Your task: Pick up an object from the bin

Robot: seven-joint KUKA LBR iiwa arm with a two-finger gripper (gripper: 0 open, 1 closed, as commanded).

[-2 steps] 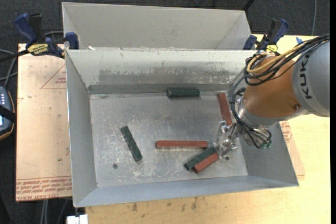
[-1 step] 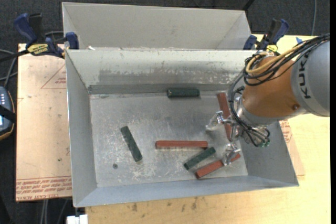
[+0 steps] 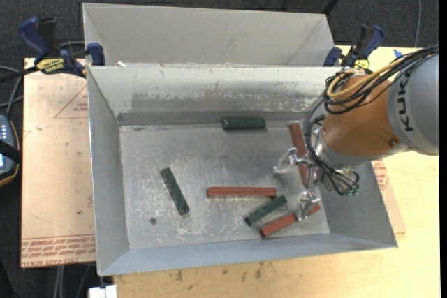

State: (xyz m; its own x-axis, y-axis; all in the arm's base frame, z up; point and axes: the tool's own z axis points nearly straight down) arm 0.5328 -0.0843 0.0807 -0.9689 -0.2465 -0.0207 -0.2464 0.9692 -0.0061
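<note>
My gripper [image 3: 297,183] hangs low over the bin's right side, open, with nothing between its fingers. One fingertip [image 3: 287,162] is near the right end of a red-brown bar [image 3: 241,192] that lies flat on the bin floor. The other fingertip [image 3: 305,204] is over the right end of a second red bar [image 3: 278,225], which lies slanted at the front right. A dark green bar [image 3: 265,210] rests alongside that red bar, just left of the gripper. Another red bar [image 3: 297,139] lies against the right wall behind the gripper, partly hidden by the arm.
A dark green bar [image 3: 244,123] lies at the foot of the back wall. Another dark green bar [image 3: 174,191] lies slanted on the left of the floor. The arm's orange body covers the bin's right wall.
</note>
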